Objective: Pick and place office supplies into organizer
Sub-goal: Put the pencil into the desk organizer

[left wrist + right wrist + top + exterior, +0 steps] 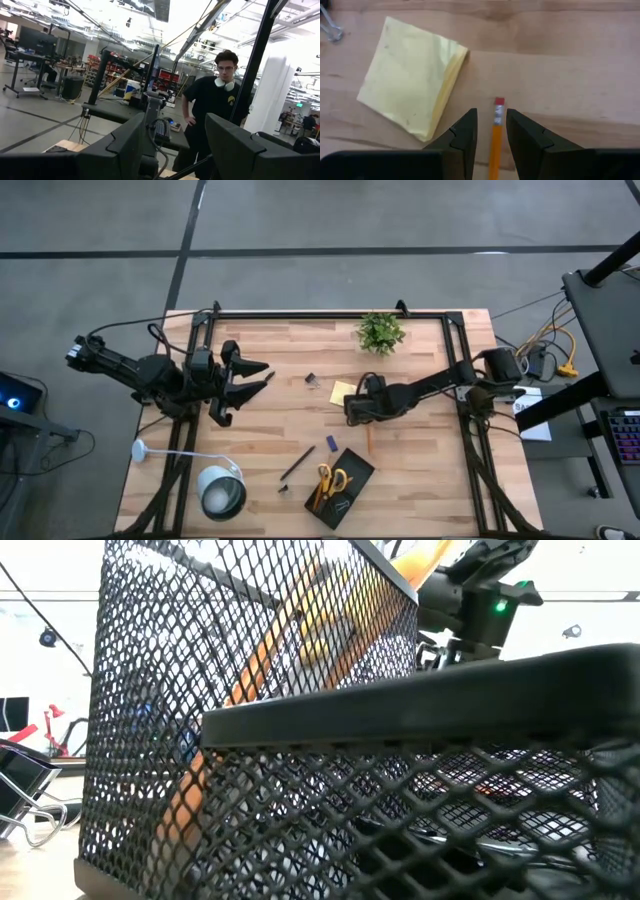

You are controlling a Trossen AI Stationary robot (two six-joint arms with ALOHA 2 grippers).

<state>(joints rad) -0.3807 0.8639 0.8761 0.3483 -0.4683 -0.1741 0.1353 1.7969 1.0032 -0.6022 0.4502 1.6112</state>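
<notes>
An orange pencil lies on the wooden table, its eraser end next to the yellow sticky-note pad. My right gripper points down over it, narrowly open, one finger on either side of the pencil's eraser end with gaps showing; in the high view it is mid-table. The black mesh organizer stands near the front edge and holds the yellow-handled scissors. My left gripper waits open at the table's left, raised, pointing level.
A binder clip, a black pen and a small blue piece lie loose. A green plant stands at the far edge, a round lamp at the near left. A person stands beyond the table.
</notes>
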